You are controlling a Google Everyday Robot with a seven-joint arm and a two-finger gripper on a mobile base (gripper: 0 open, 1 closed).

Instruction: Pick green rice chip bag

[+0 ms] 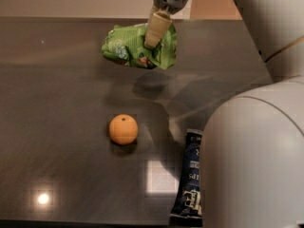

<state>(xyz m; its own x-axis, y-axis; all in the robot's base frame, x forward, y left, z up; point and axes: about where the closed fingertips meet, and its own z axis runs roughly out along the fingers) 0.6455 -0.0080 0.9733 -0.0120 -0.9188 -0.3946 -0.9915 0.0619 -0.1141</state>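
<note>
Gripped at upper centre by the clenched beige two-finger gripper: small wrinkly light-green rice chip bag, hanging above the dark glossy tabletop. Lifting apparently in hand; next, a firm pinch while raising.

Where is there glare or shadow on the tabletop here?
Camera view: square glare patch beside the blue bag, round spot low left on the table; the green rice chip bag, clamped in the pincer at top centre, casts a shadow below.
</note>
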